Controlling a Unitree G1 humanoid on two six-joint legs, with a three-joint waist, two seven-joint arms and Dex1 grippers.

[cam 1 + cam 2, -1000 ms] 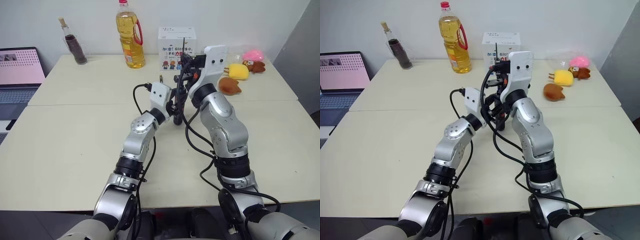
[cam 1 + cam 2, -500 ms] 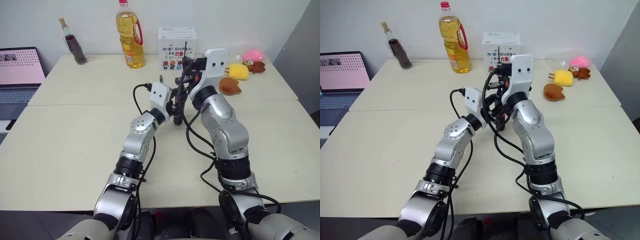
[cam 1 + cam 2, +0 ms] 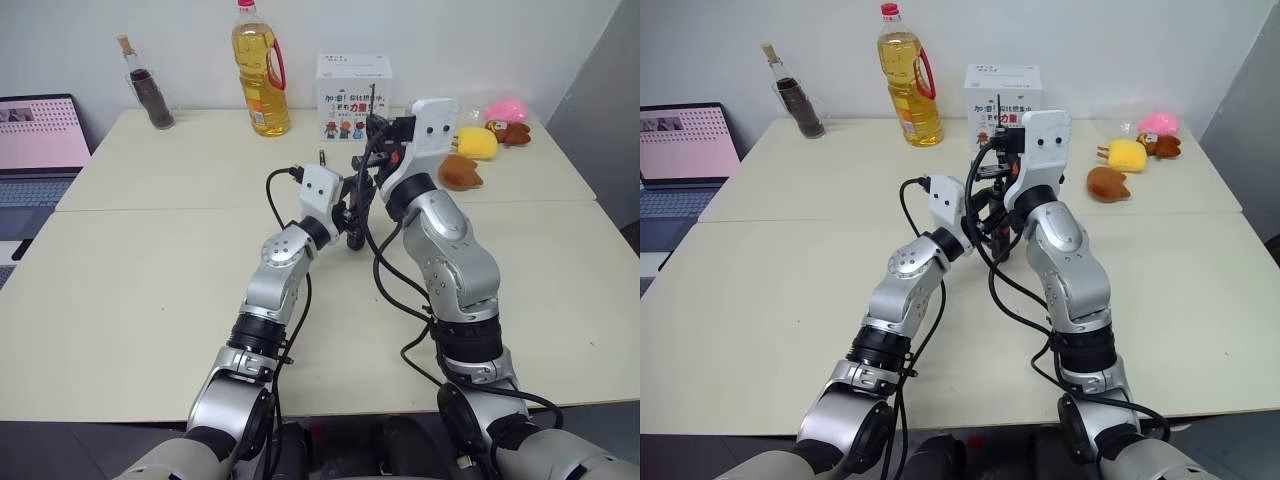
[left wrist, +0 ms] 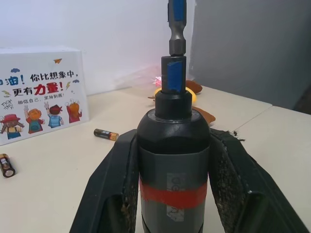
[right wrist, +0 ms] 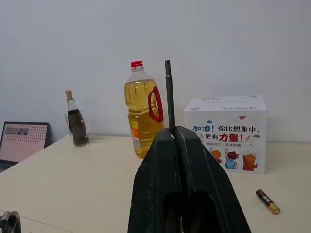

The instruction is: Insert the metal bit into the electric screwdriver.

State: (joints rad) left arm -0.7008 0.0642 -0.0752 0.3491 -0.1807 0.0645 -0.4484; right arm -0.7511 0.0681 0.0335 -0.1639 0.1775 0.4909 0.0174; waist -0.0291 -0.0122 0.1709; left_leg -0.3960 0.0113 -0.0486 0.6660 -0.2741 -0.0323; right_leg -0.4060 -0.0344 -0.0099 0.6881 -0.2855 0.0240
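Metal bit (image 5: 168, 92) | clamped upright by right gripper (image 5: 176, 133), above the tool | electric screwdriver (image 4: 173, 165) clamped by left gripper (image 4: 173, 194), socket upward, judged for coaxial insertion.

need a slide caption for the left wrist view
Left pincer shut on the dark grey pen-shaped electric screwdriver with a red band, a blue-marked bit at its tip.

oil bottle (image 3: 259, 75) left of box (image 3: 354, 96)
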